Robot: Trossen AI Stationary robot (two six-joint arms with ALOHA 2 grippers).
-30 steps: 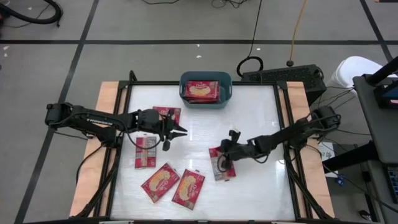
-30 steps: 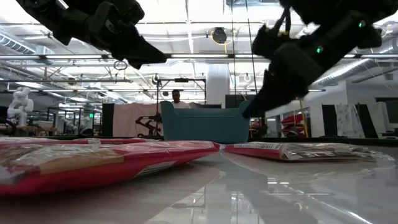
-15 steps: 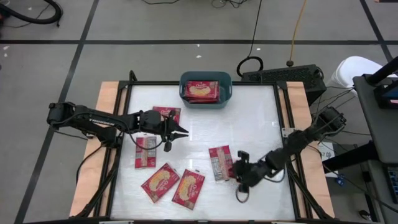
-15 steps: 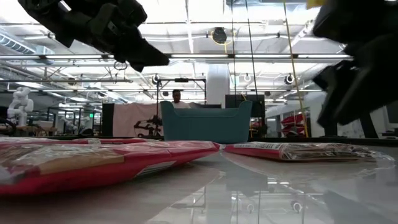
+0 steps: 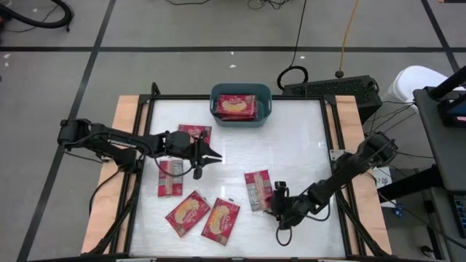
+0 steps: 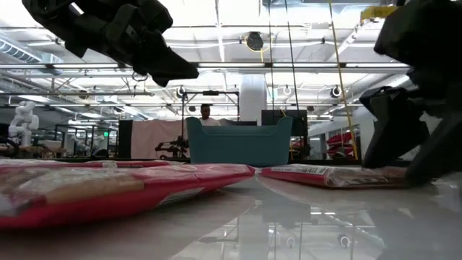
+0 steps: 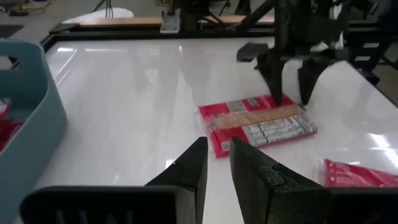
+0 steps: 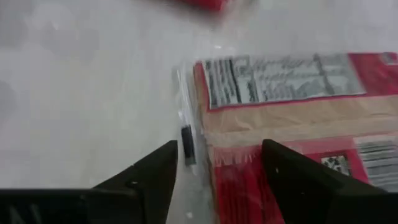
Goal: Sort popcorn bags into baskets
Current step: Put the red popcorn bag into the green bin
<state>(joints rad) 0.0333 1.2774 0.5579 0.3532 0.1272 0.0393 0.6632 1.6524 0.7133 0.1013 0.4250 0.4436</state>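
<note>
Seen from above, the right gripper (image 5: 274, 203) is spread open and empty at the near edge of a flat, glossy red popcorn bag (image 5: 258, 188) on the white table (image 5: 291, 138). Well beyond lies the rounded teal basket (image 5: 241, 104). In the left wrist view, the left gripper (image 7: 216, 163) is seen nearly closed, holding nothing.

text: none legible | packet (image 8: 292, 118): grey-white panel of fine print and a barcode, too blurred to read | bin packet (image 5: 235, 106): white script logo on red, too small to make out | left arm (image 5: 109, 138): pale lettering along the link, unreadable
</note>
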